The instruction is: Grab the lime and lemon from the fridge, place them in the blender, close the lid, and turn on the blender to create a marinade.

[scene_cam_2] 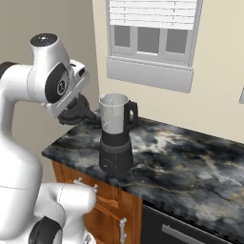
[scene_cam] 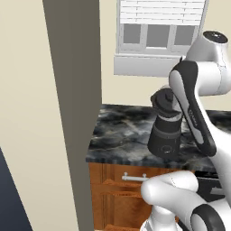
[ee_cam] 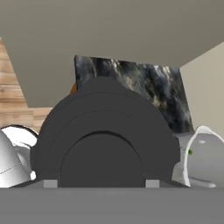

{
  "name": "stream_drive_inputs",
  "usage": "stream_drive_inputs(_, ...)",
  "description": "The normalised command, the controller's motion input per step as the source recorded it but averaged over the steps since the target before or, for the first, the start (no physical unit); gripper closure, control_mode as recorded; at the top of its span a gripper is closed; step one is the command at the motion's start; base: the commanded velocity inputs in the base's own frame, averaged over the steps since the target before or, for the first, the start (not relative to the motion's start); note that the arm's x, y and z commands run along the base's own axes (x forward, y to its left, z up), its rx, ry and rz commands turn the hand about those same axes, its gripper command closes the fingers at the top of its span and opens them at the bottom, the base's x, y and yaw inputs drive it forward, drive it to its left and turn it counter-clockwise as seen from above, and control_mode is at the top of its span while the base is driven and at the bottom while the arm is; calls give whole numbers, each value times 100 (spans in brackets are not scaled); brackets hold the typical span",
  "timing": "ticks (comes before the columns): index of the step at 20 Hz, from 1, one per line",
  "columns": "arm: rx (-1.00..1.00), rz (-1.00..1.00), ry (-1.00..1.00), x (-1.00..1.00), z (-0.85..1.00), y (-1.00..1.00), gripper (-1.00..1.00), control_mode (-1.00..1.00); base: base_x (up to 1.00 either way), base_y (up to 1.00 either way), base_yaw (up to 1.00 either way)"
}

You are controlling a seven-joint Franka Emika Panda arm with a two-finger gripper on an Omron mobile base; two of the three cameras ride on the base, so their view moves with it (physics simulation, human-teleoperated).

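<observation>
The blender [scene_cam_2: 116,143] stands on the dark marble counter, and the top of its clear jar [scene_cam_2: 113,112] is uncovered. My gripper [scene_cam_2: 77,114] is shut on the black domed lid [scene_cam_2: 81,108], held just left of the jar at about rim height. In the left base view the lid [scene_cam: 164,101] hangs in front of the jar above the dark base [scene_cam: 165,140]. The hand view has the lid [ee_cam: 105,140] large between my fingertips [ee_cam: 50,183], with the jar's rim [ee_cam: 202,131] to its right. A tiny green speck [ee_cam: 190,152] shows inside the jar. The lemon is hidden. A grey side [scene_cam: 74,90] wall rises on the left.
The marble counter [scene_cam_2: 190,162] runs right from the blender. Wooden cabinets with metal handles [scene_cam_2: 114,209] sit below it, beside a dark appliance front [scene_cam_2: 176,231]. A window with white blinds [scene_cam_2: 152,33] is on the wall behind.
</observation>
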Motion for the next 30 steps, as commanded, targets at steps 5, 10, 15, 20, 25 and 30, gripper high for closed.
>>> stream_drive_inputs(5, -7, 0, 0, 0, 24, -26, 100, -100, 0, 0, 0)
stream_drive_inputs(10, -5, 0, 0, 3, 9, -38, 100, -100, 0, 0, 0)
stream_drive_inputs(15, -3, 0, 0, 17, 8, -40, 100, -100, 0, 0, 0)
stream_drive_inputs(20, 0, 0, 0, 32, 11, -28, 100, -100, 0, 0, 0)
stream_drive_inputs(25, 0, 0, 0, 37, 10, -18, 100, -100, 0, 0, 0)
stream_drive_inputs(30, 0, 0, 0, 36, 1, -5, 100, -100, 0, 0, 0)
